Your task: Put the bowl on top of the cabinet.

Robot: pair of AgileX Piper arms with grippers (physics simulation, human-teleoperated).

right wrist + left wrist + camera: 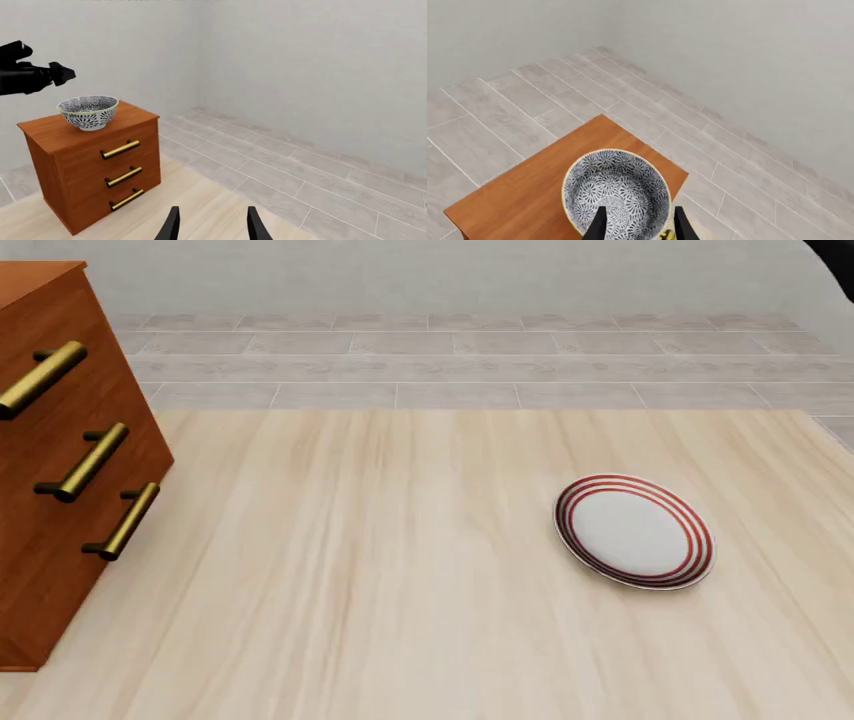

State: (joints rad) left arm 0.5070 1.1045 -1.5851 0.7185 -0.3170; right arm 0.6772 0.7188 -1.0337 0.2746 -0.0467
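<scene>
Pale grey walls and a floor (454, 370) of long grey tiles surround a light wood-grain surface (400, 570). At the surface's left edge stands the cabinet (93, 165), reddish-brown, with three brass-coloured bar handles (121, 149) down its front; in the front view only its right face and part of its top show.

On the cabinet's flat top sits the bowl (88, 112), upright, its black-and-white floral pattern visible inside and out beneath a pale yellowish rim. From the right wrist view it rests toward the back half of the top, close to the edge. From the left wrist view the bowl (617, 192) lies close to one corner of the top, with bare wood showing along the other sides.

Above and just behind the bowl hangs the left end effector (57, 74), black and clear of the rim. In its own wrist view its two dark fingers (599, 225) stand spread apart over the near side of the bowl with nothing gripped between them, so it is released.

Held high over the surface, the right end effector (210, 225) faces the cabinet front; its fingers are likewise parted and bare, so it too is released.

Toward the right side of the surface, well apart from the cabinet, lies a flat white plate (634, 531) with red rings.
</scene>
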